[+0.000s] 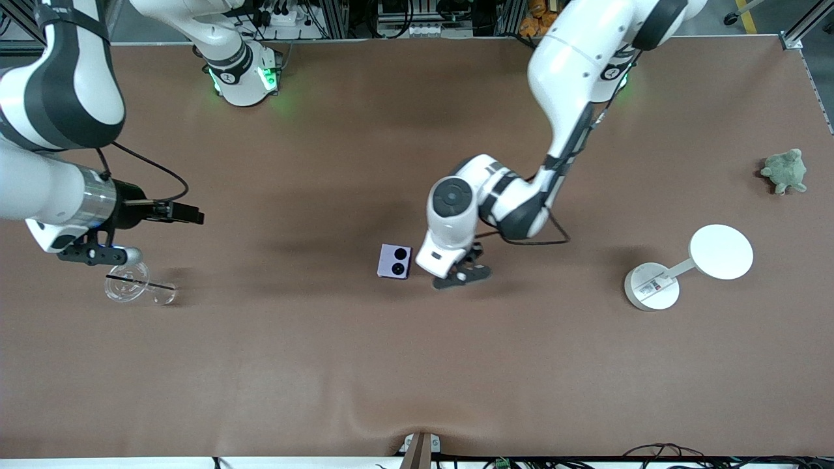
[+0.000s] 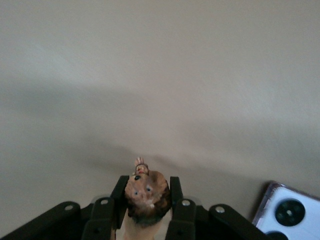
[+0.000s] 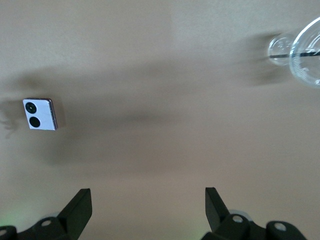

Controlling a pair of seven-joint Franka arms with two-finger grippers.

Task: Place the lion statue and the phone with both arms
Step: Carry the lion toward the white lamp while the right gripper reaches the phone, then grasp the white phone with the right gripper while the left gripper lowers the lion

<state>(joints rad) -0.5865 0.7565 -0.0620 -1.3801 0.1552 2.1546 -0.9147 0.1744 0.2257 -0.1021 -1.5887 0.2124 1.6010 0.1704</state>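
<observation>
I see the left claw (image 2: 146, 210) clamped on the lion statue (image 2: 146, 192), lifted off the surface (image 1: 417, 365) just beside the phone (image 1: 395, 261). From the front, the wrist hides the statue. My right claw (image 3: 148, 207) waits spread wide near the glass cup (image 1: 127, 283).
</observation>
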